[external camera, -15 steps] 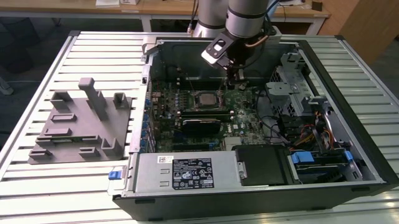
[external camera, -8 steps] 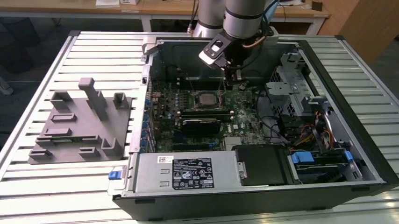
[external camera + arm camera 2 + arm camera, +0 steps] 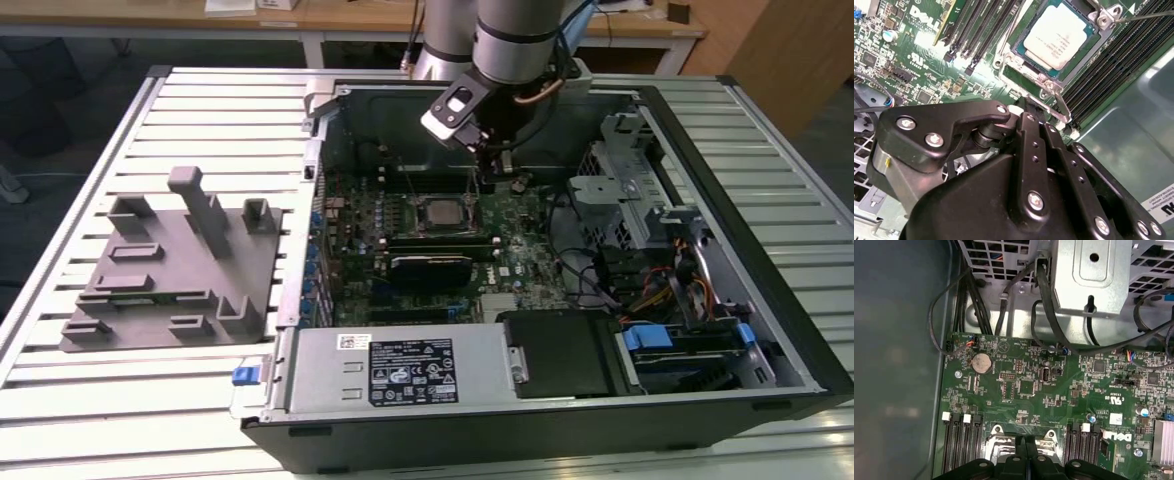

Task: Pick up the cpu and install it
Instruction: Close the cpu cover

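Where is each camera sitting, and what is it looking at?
Exterior view: off the arm, up high, looking down into the open computer case; the arm and gripper show.
Second wrist view: on the arm, looking past the gripper at the cpu on the motherboard.
First wrist view: on the arm, looking across the motherboard toward the cables; gripper shows.
Shared: both wrist views show gripper and motherboard.

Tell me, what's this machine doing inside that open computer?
A robot arm is reaching into an open computer case that lies on a slatted table. The silver square chip sits in its socket on the green board, not in the gripper. The gripper is shut, holds nothing, and hangs close by the socket.
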Controlling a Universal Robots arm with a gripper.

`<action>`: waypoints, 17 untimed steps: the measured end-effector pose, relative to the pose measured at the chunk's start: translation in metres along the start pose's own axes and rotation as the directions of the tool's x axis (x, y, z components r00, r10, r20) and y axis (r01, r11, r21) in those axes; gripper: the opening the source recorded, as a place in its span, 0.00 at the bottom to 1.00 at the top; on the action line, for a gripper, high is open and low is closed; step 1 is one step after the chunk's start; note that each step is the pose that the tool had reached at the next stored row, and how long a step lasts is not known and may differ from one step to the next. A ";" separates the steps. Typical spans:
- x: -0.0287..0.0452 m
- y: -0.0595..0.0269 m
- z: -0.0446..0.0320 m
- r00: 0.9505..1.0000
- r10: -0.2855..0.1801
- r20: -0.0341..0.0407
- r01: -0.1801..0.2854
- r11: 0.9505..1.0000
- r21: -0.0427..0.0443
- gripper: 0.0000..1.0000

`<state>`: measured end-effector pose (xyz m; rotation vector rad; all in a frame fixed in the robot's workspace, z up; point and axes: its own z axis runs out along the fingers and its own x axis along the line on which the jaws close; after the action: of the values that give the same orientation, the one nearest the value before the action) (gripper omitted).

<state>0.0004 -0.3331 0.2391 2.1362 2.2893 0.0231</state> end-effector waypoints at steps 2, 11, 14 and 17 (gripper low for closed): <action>0.0001 -0.0015 0.0004 1.000 0.000 0.000 0.000 1.000 0.000 0.11; 0.0012 -0.0174 0.0049 1.000 0.000 0.000 0.000 1.000 0.000 0.11; 0.0019 -0.0280 0.0072 1.000 0.000 0.000 0.000 1.000 0.000 0.11; 0.0023 -0.0348 0.0085 1.000 0.000 0.000 0.000 1.000 0.000 0.11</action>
<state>-0.0343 -0.3332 0.2300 2.1357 2.2896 0.0228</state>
